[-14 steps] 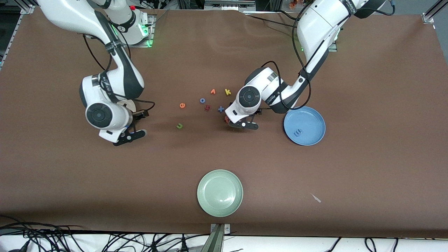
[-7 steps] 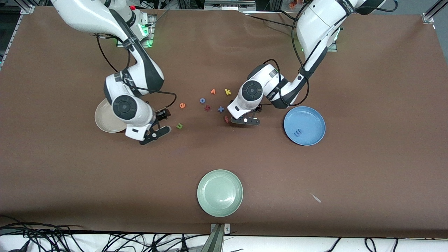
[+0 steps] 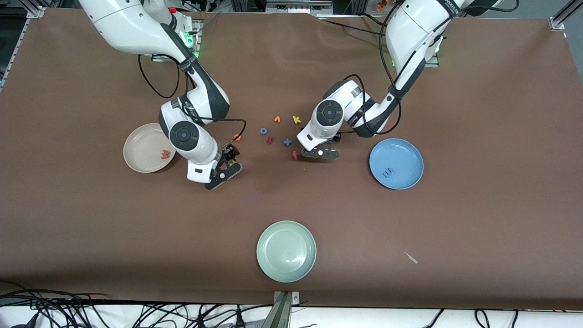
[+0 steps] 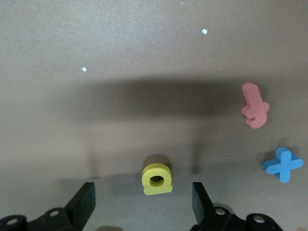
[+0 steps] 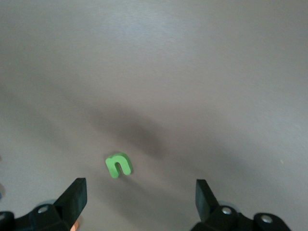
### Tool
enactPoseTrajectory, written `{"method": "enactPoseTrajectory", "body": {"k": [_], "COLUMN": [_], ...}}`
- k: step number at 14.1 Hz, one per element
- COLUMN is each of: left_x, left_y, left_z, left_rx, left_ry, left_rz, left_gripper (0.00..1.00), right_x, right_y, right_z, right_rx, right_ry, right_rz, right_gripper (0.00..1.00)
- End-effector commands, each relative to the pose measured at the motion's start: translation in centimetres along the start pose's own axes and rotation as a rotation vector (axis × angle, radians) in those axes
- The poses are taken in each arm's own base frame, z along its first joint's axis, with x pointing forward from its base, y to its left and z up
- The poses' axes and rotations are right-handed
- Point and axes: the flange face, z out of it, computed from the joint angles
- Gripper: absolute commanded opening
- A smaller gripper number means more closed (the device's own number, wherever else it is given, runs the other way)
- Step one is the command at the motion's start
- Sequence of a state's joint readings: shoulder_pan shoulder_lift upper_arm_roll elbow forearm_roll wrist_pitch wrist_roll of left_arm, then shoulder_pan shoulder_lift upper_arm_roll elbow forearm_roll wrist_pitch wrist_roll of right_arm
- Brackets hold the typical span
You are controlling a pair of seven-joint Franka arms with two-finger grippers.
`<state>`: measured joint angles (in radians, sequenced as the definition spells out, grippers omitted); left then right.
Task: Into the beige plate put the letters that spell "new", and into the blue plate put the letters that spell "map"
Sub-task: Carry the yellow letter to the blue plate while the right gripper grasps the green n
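Observation:
A pinkish-red w (image 3: 166,155) lies in the beige plate (image 3: 139,157). A blue m (image 3: 387,172) lies in the blue plate (image 3: 403,152). My left gripper (image 3: 320,153) is low over the table, open, with the yellow a (image 4: 157,179) on the table between its fingers (image 4: 86,204), which are not touching it. In the front view the a is hidden under that hand. My right gripper (image 3: 223,167) hangs open over the green n (image 5: 118,165), which lies just ahead of its fingertips (image 5: 74,195). The orange e (image 3: 237,136) lies beside the right hand.
Between the two hands lie a blue o (image 3: 263,130), dark red h (image 3: 269,140), orange v (image 3: 277,119), yellow k (image 3: 296,120), blue plus (image 3: 287,142) and a pinkish-red piece (image 3: 294,155). A pale green plate (image 3: 286,250) sits nearest the front camera.
My right arm has swung from over the beige plate toward the green n, uncovering the plate with the w in it. My left gripper has shifted a little at the yellow a.

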<state>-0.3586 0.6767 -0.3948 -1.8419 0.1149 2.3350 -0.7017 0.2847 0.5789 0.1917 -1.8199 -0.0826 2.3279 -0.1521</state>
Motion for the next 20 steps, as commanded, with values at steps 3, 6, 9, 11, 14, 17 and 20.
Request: {"method": "enactPoseTrajectory", "body": {"k": [3, 6, 9, 11, 14, 17, 20], "left_x": [-0.5, -0.9, -0.3, 0.2, 1.8, 3.3, 5.6], "left_y": [0.4, 1.1, 0.5, 0.0, -1.9, -5.3, -11.0], "left_z": [0.0, 1.0, -0.1, -1.6, -6.7, -9.4, -10.9], "left_rx": [-0.008, -0.006, -0.008, -0.012, 0.034, 0.067, 0.141], "left_ry": [0.017, 0.014, 0.023, 0.042, 0.024, 0.002, 0.003], "left_rz": [0.007, 0.013, 0.012, 0.001, 0.024, 0.039, 0.127], "left_gripper": [0.41, 0.27, 0.06, 0.06, 0.06, 0.08, 0.08], "right_x": [-1.3, -1.4, -1.5, -1.5, -1.6, -1.6, -1.4], "right_y": [-1.6, -1.5, -1.7, -1.6, -2.0, -2.1, -2.9], "right_z": [2.5, 3.0, 3.6, 3.8, 4.7, 4.6, 4.6], "right_rx": [-0.025, -0.024, -0.026, -0.037, -0.031, -0.032, -0.031], "right_ry": [0.057, 0.051, 0.043, 0.037, 0.026, 0.026, 0.026], "right_rz": [-0.113, -0.156, -0.167, -0.189, -0.195, -0.196, -0.207], "right_gripper": [1.0, 0.99, 0.91, 0.84, 0.77, 0.73, 0.67]}}
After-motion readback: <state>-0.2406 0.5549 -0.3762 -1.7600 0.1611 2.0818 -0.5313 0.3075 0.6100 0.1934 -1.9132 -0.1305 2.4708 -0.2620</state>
